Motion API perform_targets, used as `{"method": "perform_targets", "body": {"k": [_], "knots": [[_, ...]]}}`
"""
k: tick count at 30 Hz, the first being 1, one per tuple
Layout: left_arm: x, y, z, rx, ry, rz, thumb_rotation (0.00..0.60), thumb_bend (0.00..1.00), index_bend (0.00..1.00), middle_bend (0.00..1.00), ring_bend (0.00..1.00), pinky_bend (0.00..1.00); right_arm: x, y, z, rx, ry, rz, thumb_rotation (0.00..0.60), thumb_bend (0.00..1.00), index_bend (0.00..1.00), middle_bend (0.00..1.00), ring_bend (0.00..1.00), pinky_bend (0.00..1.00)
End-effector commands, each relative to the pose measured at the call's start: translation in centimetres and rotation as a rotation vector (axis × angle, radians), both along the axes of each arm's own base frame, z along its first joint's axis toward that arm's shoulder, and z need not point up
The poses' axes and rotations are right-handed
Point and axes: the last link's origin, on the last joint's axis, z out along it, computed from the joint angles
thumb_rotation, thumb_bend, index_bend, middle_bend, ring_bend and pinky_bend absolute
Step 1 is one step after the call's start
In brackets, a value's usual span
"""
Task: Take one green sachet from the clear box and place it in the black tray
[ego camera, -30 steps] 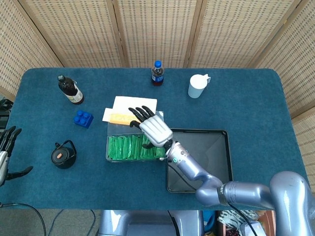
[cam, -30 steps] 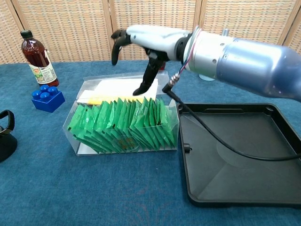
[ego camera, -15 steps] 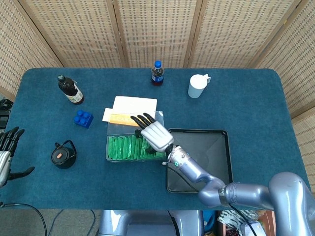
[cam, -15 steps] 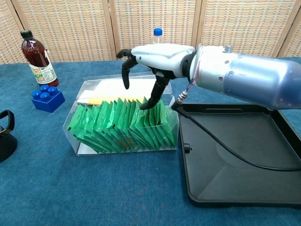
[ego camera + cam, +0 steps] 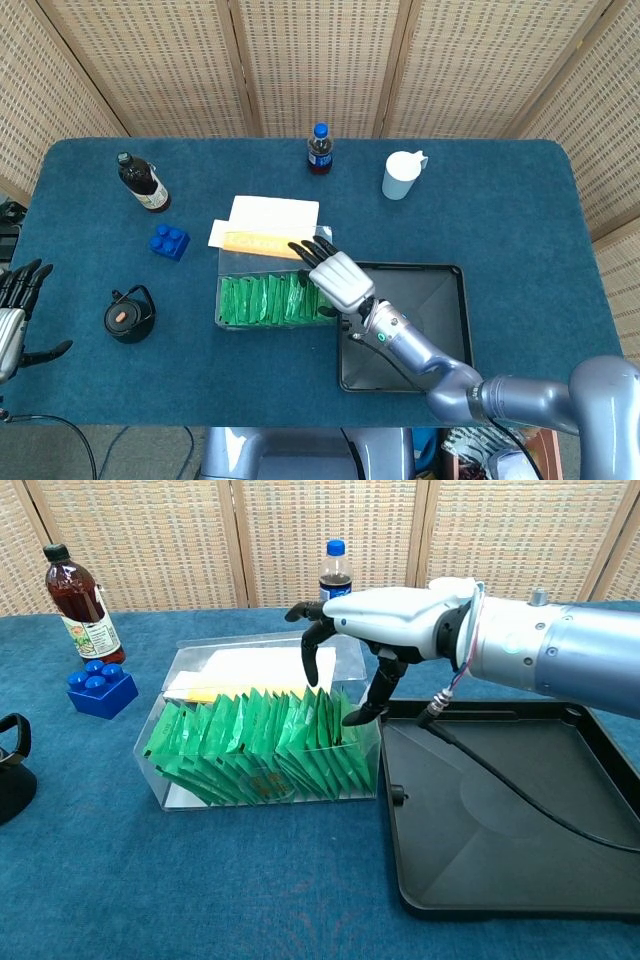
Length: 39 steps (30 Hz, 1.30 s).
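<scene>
Head view first: my right hand [image 5: 338,277] is hovering at the right end of the clear box [image 5: 229,262], fingers spread and holding nothing. A second ago it was sitting further left and further back, over the middle of the box; it has been sliding toward the black tray [image 5: 455,320], and now its knuckles are lying over the box's right wall with the fingertips pointing back across the rear corner. The green sachets [image 5: 262,299] are standing in their row along the front of the box, none lifted out. The tray is lying just to the right of the box, nothing in it. My left hand [image 5: 14,315] is hanging off the table's left edge, fingers apart, much as it was before. The kettle [image 5: 129,316], blue brick [image 5: 170,241], brown bottle [image 5: 143,183], cola bottle [image 5: 319,149] and white cup [image 5: 401,175] are sitting where they were.

Chest view: my right hand [image 5: 385,620] is now reaching in from the right, lower than a second ago, when it was held high above the box [image 5: 170,788]. The thumb [image 5: 376,695] is pointing down at the right end of the sachet row [image 5: 250,745]; whether it is touching them I cannot tell. The other fingers are curving over the rear of the box, gripping nothing. The tray [image 5: 505,810] is lying beside the box. My left hand is out of this view.
</scene>
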Motion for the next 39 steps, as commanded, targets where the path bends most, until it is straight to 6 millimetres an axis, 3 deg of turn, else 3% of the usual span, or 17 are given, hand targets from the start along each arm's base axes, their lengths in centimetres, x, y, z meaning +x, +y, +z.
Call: {"method": "perform_targets", "body": {"k": [1, 14, 25, 39], "knots": [[0.0, 0.0, -0.1, -0.002, 0.001, 0.000, 0.600, 0.05, 0.00, 0.00, 0.00, 0.00, -0.3, 0.4, 0.2, 0.014, 0.011, 0.011, 0.600, 0.37, 0.46, 0.03, 0.00, 0.01], [0.1, 0.0, -0.1, -0.002, 0.000, -0.003, 0.600, 0.05, 0.00, 0.00, 0.00, 0.00, -0.6, 1.0, -0.2, 0.039, 0.025, 0.020, 0.600, 0.39, 0.46, 0.03, 0.00, 0.01], [0.0, 0.0, 0.0, -0.004, -0.004, 0.000, 0.600, 0.05, 0.00, 0.00, 0.00, 0.00, -1.2, 0.5, -0.5, 0.031, 0.029, -0.004, 0.600, 0.45, 0.46, 0.03, 0.00, 0.01], [0.0, 0.0, -0.1, -0.008, -0.006, 0.001, 0.600, 0.05, 0.00, 0.00, 0.00, 0.00, -1.2, 0.3, -1.0, 0.029, 0.032, -0.006, 0.600, 0.45, 0.46, 0.03, 0.00, 0.01]]}}
